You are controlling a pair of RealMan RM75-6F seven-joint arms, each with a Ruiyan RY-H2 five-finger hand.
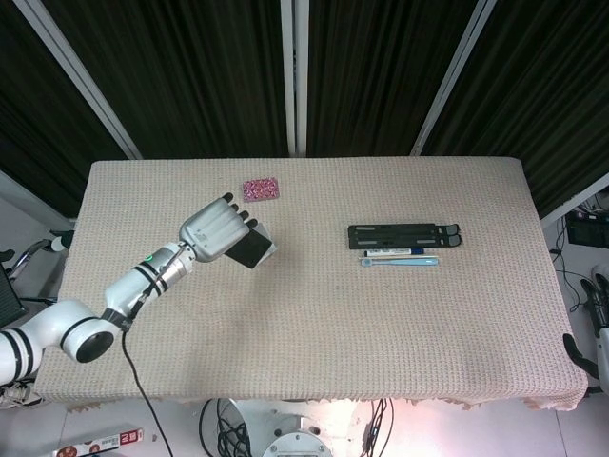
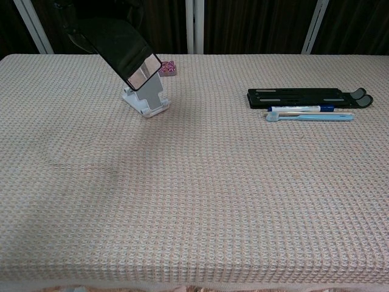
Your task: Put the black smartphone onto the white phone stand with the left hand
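Observation:
My left hand (image 1: 217, 229) holds the black smartphone (image 1: 247, 252) tilted in the air, directly over the white phone stand (image 2: 146, 97). From the chest view the smartphone (image 2: 121, 52) slopes down to the right, its lower end in front of the stand's backrest; contact cannot be told. Seen from the head, the phone and hand hide most of the stand, and only its right edge (image 1: 271, 249) peeks out. My right hand (image 1: 601, 314) hangs off the table's right side, only partly in view.
A small pink sequinned pouch (image 1: 260, 188) lies behind the stand. A long black folded holder (image 1: 404, 235) lies at the right, with a white pen (image 1: 394, 252) and a light blue toothbrush (image 1: 400, 261) just in front of it.

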